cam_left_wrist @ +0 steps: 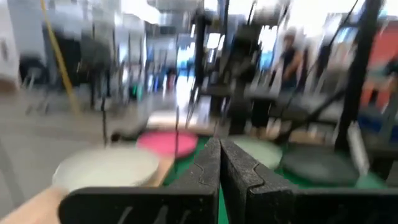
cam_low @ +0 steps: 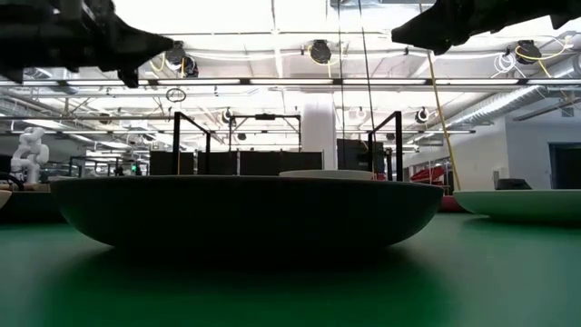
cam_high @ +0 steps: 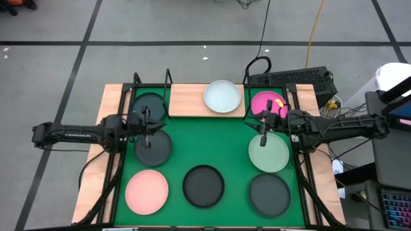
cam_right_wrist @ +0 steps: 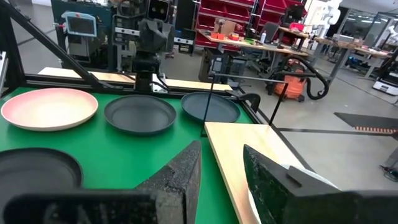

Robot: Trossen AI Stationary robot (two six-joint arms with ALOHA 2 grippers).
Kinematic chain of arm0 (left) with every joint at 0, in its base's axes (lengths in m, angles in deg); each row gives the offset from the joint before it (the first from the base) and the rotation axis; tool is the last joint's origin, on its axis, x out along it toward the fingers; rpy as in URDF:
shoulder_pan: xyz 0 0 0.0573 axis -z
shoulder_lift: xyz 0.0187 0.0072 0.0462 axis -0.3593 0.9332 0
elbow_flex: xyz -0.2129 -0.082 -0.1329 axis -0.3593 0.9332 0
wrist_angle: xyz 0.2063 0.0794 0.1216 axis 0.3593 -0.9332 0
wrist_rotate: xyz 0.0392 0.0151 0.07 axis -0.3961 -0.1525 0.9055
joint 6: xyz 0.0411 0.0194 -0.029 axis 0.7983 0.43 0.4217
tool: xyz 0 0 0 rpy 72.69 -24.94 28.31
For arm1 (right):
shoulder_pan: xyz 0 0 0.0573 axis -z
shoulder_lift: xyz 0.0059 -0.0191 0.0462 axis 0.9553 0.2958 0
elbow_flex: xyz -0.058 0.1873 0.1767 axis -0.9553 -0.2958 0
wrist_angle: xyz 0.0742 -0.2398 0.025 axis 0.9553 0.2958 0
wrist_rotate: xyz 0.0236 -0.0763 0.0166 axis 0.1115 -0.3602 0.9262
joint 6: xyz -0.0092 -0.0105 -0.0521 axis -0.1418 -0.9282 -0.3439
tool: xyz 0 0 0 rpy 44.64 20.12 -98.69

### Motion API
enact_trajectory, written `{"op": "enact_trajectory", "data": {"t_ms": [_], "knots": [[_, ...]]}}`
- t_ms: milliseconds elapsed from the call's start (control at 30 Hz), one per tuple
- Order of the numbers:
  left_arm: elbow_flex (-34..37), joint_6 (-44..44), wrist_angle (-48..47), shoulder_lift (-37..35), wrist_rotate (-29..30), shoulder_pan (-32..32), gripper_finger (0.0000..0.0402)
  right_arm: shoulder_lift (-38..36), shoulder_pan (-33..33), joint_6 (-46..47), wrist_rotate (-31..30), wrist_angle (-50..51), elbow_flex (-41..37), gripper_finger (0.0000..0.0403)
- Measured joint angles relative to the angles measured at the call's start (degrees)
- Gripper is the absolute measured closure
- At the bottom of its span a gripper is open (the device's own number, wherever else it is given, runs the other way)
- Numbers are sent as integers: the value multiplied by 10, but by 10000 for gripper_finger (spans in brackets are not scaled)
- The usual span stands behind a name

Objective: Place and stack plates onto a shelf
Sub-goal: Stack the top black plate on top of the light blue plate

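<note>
My left pincer (cam_high: pixel 149 126) hovers closed above the dark plate (cam_high: pixel 153 146) at nine o'clock; my right pincer (cam_high: pixel 264 133), narrowly open, hovers above the pale green plate (cam_high: pixel 269 154) at three o'clock.

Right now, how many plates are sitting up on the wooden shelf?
1 shows on the shelf: a white plate mid-board. More could be stacked beneath.

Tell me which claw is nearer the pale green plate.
Right. The right claw hangs over the pale green plate's rim; the left claw is far across the green mat, above a dark plate.
</note>
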Motion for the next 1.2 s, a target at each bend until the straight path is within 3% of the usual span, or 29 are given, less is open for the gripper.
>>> {"op": "enact_trajectory", "data": {"t_ms": [167, 300, 433, 633, 900, 1200], "knots": [[-107, 7, -225, 17, 41, 0, 398, 0, 0, -1, 0, 0, 0, 300], [-164, 3, -348, 43, 74, 0, 398, 0, 0, -2, 0, 4, 0, 300], [-174, -5, -368, 70, 86, 0, 398, 0, 0, -3, 0, 5, 0, 300], [-175, -107, -453, 122, 88, 0, 398, 0, 0, -2, 0, 10, 0, 300], [-175, -227, -581, 184, 162, -1, 398, 0, 0, -1, 0, 8, 0, 300], [-175, -251, -587, 258, 201, -48, 397, 0, 0, -1, 0, 8, 0, 300]]}}
